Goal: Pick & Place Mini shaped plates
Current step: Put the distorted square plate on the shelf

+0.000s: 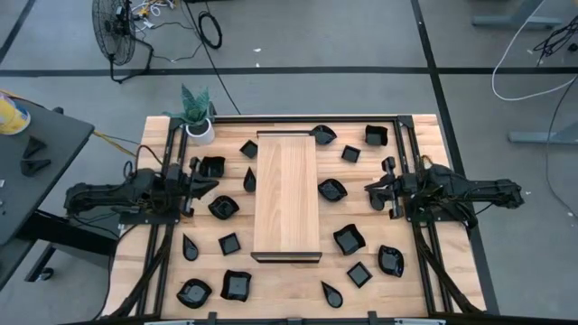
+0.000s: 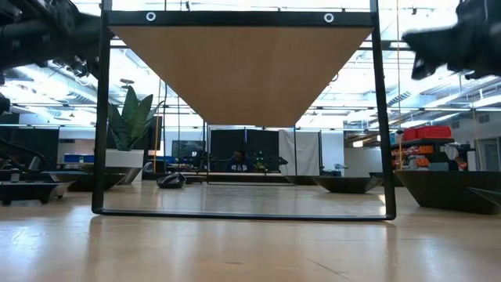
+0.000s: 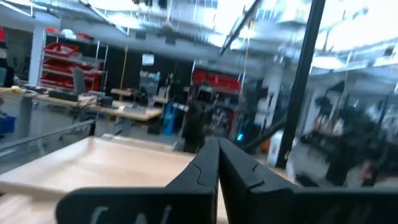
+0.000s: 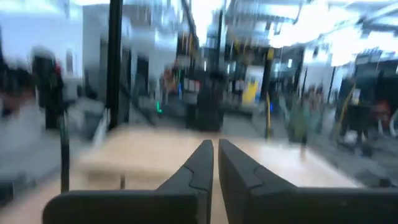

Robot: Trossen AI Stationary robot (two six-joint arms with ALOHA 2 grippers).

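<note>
Many mini shaped plates, small glossy black dishes, lie scattered on the wooden table around the long pale board (image 1: 286, 197). One is a wavy bowl (image 1: 223, 207), one a leaf shape (image 1: 332, 190) and one a square (image 1: 229, 243). My left gripper (image 1: 213, 186) (image 3: 216, 145) hovers at the table's left side, pointing toward the board, shut and holding nothing. My right gripper (image 1: 368, 190) (image 4: 215, 144) hovers at the right side, facing the board. Its fingers are together with only a thin slit between them, and nothing is in it. Both wrist views look out over the board into the room.
A white pot with a green plant (image 1: 197, 116) stands at the far left corner. A black metal frame (image 1: 406, 144) rises around the table. More dishes lie near the front edge (image 1: 236, 285) (image 1: 391, 260) and by the far edge (image 1: 377, 134).
</note>
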